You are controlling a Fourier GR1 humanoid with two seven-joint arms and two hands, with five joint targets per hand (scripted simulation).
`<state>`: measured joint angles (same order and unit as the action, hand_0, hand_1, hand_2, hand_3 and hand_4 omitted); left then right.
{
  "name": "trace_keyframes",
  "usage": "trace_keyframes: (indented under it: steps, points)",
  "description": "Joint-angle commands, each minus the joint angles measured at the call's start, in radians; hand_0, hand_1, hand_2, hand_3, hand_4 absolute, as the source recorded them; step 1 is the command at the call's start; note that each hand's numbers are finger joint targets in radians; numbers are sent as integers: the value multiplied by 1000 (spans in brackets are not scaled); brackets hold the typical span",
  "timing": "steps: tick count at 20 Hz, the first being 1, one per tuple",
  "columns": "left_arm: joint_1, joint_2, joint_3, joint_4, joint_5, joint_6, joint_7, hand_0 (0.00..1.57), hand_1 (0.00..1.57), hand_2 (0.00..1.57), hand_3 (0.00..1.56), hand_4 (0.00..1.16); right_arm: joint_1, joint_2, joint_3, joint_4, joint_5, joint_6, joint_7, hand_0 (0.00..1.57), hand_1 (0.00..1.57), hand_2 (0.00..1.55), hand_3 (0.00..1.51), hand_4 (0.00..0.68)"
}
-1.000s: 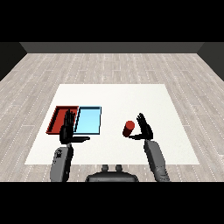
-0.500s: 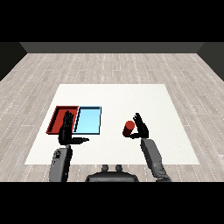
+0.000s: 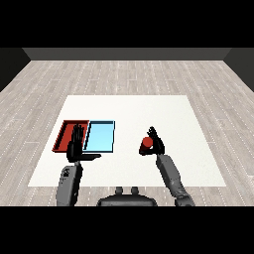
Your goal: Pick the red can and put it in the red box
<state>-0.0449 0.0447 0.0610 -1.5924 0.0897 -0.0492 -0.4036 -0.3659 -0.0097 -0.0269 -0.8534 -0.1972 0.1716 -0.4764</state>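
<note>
The right hand is curling round the red can, well to the right of the light blue tray, likely gripping it for carrying. The left hand is hovering spread-fingered over the red tray beside that tray's right edge.

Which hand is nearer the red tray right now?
Left. The left hand is held open right at the red tray, overlapping its near right corner in the head view. The right hand is curled round the red can, to the right of the light blue tray.
</note>
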Motion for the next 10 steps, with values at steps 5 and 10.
trace_keyframes:
  steps: [5, 10]
  points:
    - [29, 4, 13, 16, 18, -26, -40, 0, 0, 0, 0, 0, -31, -16, 16, 50, -29, 17, 21, 0, 0, 0, 0, 0]
    - [13, -23, -23, -9, -31, 29, -12, 0, 0, 0, 0, 0, -108, 9, 91, 177, -83, -57, -56, 0, 0, 0, 0, 0]
